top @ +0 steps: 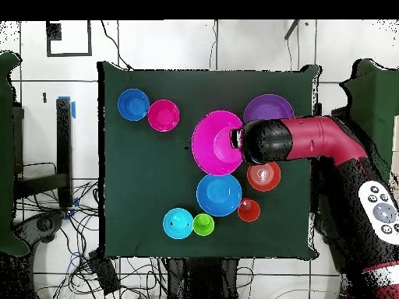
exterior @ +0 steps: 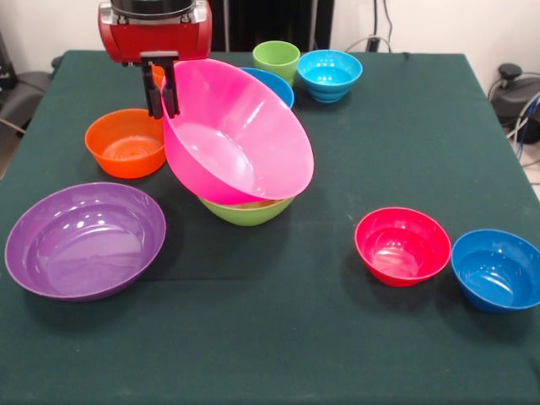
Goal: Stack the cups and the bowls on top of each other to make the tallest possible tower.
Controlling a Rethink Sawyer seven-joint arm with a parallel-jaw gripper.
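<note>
End effector (exterior: 162,108) grips tilted pink bowl (exterior: 240,139) over green bowl (exterior: 246,211).

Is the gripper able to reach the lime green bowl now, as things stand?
Probably not: the gripper is shut on the pink bowl's rim, and that tilted bowl sits over the lime green bowl, covering most of it.

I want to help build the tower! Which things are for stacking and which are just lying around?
For the job: pink bowl (in the pincer), lime green bowl, purple bowl, orange bowl, red bowl, large blue bowl, small blue bowl, light blue bowl, green cup, orange cup.
Just lying about: cables on the floor.
</note>
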